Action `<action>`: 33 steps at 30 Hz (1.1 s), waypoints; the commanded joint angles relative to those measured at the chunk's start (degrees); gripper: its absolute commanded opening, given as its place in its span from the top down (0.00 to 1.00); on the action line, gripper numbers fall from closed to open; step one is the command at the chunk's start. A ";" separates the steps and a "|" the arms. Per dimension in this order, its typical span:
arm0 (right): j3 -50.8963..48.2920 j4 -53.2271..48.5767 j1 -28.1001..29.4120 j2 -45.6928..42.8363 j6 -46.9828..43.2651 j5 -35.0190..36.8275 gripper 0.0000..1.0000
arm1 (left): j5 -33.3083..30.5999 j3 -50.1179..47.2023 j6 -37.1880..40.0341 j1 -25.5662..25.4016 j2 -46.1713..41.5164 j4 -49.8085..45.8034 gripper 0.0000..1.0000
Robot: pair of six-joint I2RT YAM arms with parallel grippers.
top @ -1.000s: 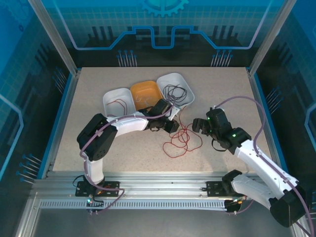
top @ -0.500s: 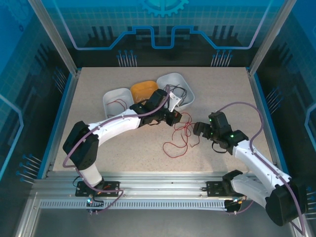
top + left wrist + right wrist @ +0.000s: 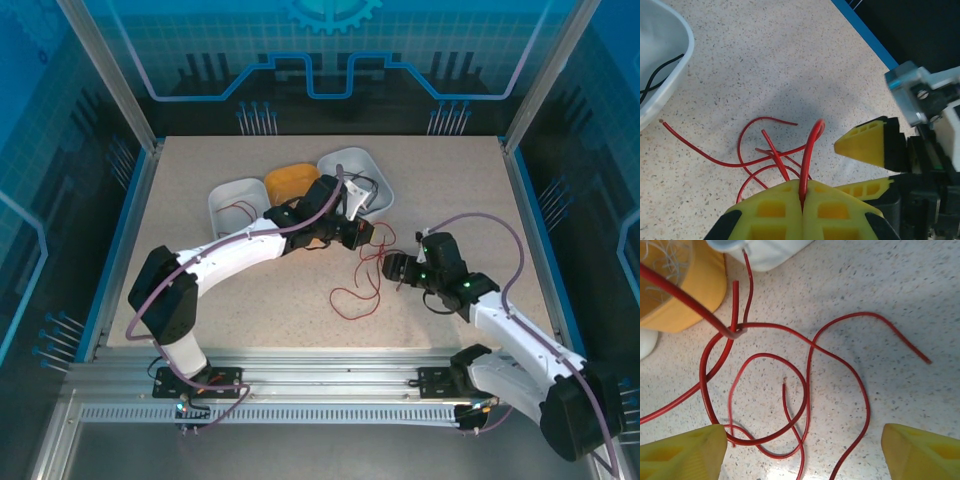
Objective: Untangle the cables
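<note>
Clamped shut between the left fingers [image 3: 802, 197]: a strand of the red cable [image 3: 808, 152], lifted in a narrow arch off the counter [image 3: 770, 55]. Rest of that cable in loose overlapping loops near the counter's middle, a little toward the right edge. Spread wide above those loops, just beside the left pair and holding nothing: the right fingers [image 3: 393, 268]. Toward the far edge, a black cable [image 3: 652, 80] inside a white tray [image 3: 684, 47]; next to it, an orange tray [image 3: 700, 287] with thin white cable [image 3: 662, 252].
</note>
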 commanded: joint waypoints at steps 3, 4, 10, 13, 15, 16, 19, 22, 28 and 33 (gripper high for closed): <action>-0.05 5.33 4.05 4.38 0.06 -0.25 0.27 | 0.33 1.79 -1.67 -0.45 0.32 -1.45 1.00; 0.47 5.61 5.10 5.21 -0.09 0.75 0.28 | 0.36 1.82 -1.81 -0.44 0.31 -1.61 1.00; 2.95 6.35 8.66 9.13 -1.53 6.91 0.35 | 1.03 1.56 -2.53 -0.54 0.33 -1.81 1.00; 3.48 7.84 9.44 10.99 -2.20 8.16 0.39 | 0.45 1.24 -2.62 -0.64 -0.15 -1.81 1.00; 3.58 8.71 10.35 11.90 -2.24 9.25 0.41 | 0.42 1.25 -2.75 -0.69 -0.36 -1.90 1.00; 3.57 9.09 10.73 12.44 -2.09 9.87 0.42 | 0.60 1.20 -2.87 -0.79 -0.50 -1.93 1.00; 3.49 10.26 10.86 13.45 -1.74 10.43 0.54 | 0.95 0.93 -3.41 -0.78 -1.22 -1.65 1.00; 3.40 10.03 10.86 13.93 -1.55 11.25 0.68 | 0.61 0.64 -3.50 -0.82 -2.55 -1.94 1.00; 1.49 8.69 10.60 12.99 -0.96 13.44 0.87 | -2.51 -0.60 -3.30 -0.82 -9.27 -3.18 1.00; -1.00 9.26 8.68 11.78 0.41 12.52 0.94 | -8.28 -2.63 -2.97 -0.81 -17.30 -4.28 1.00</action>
